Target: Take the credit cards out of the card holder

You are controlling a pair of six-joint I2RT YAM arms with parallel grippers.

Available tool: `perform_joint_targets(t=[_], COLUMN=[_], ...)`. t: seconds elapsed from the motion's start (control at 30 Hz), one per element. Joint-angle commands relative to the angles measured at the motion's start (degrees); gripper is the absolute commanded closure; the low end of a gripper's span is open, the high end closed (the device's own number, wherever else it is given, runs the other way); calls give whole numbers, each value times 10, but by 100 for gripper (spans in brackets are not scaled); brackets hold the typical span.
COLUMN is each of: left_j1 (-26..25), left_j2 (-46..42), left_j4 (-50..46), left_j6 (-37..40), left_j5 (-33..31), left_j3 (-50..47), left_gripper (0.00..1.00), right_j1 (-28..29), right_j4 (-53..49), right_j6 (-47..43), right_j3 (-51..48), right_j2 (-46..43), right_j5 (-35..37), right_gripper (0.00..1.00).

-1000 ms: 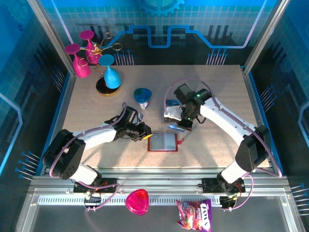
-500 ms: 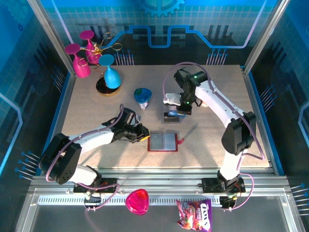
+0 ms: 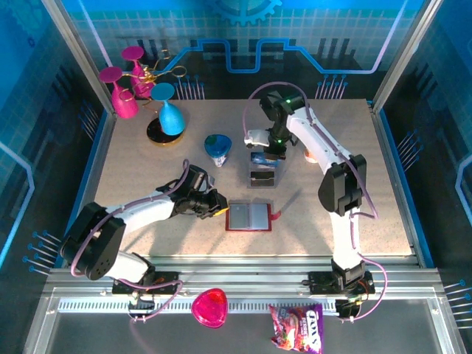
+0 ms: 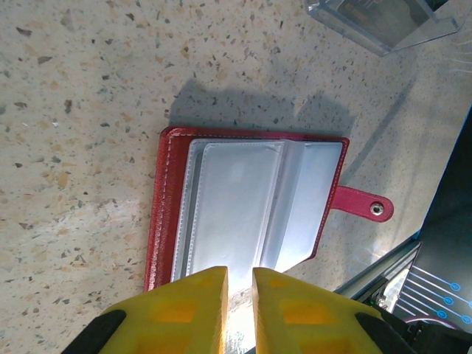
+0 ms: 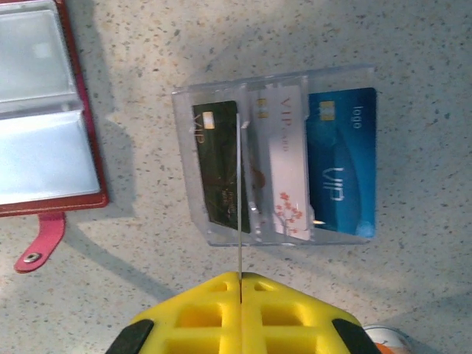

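Speckled tabletop [image 5: 413, 44]: right gripper [image 5: 240, 274] jaws are closed on an edge-on credit card [image 5: 240, 184]. Beyond the jaws, a clear tray [image 5: 186, 140] holds three credit cards [image 5: 343, 162]. Left gripper [image 4: 240, 284] jaws are nearly closed at the near edge of the open, empty card holder [image 4: 243, 199]; whether they grip it cannot be told.

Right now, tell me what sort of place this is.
Probably a robot test cell in a lab: two arms bolted at the edge of a speckled table, aluminium frame rails around it, and a blue circuit-print backdrop behind.
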Motion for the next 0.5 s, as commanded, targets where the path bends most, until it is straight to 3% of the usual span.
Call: perform_joint_targets(t=[0.0,0.23,0.47], left_j1=[4,4,4], left_j2=[18,39,48], left_j4=[-9,-7,-8], left_j6=[-9,-10,-11], left_j5=[4,9,12], left_j3=[13,24,31], left_gripper=[84,84,84], right_j1=[-15,-22,-23], right_j4=[-48,-80,-82], right_j6=[-22,-37,-50], right_j3=[58,152,183], right_j2=[31,92,126], right_j5=[3,3,4], right_gripper=[100,100,100])
